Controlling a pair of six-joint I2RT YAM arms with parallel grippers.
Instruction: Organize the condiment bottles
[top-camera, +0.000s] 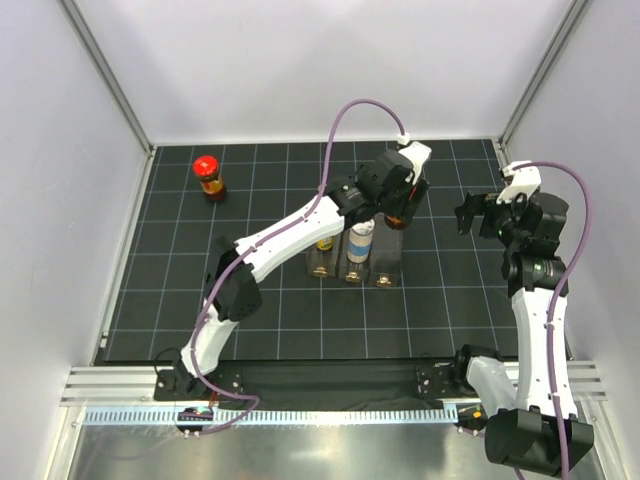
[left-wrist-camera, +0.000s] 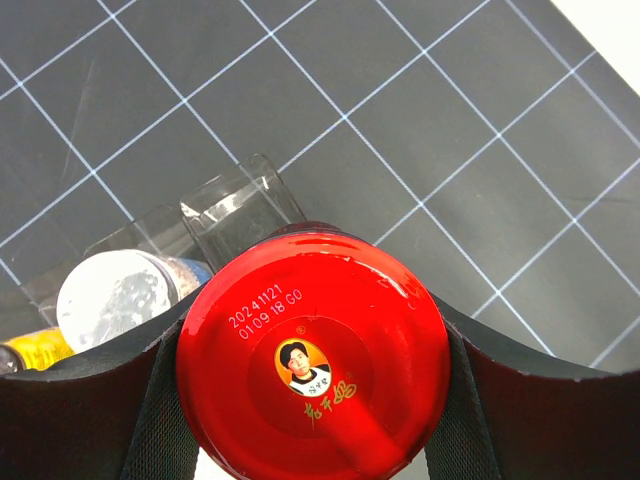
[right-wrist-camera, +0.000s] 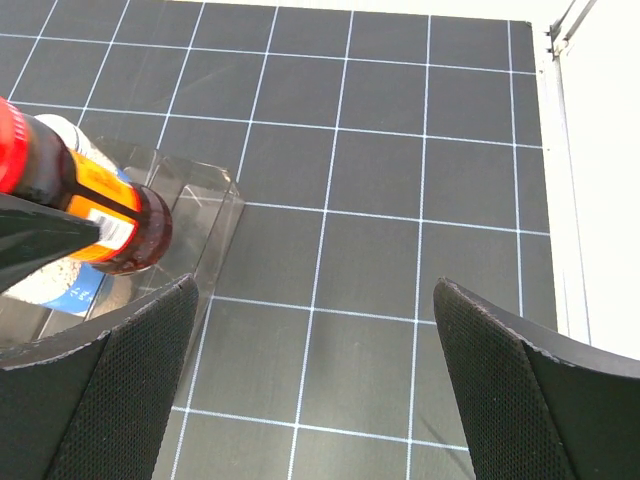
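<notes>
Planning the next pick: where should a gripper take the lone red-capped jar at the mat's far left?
Probably by its red cap, from straight above: the lone jar stands upright on the mat with nothing close beside it, cap topmost and round.

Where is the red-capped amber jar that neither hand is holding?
In the top view the free jar stands alone near the far-left corner of the black mat, well away from the clear rack.
</notes>
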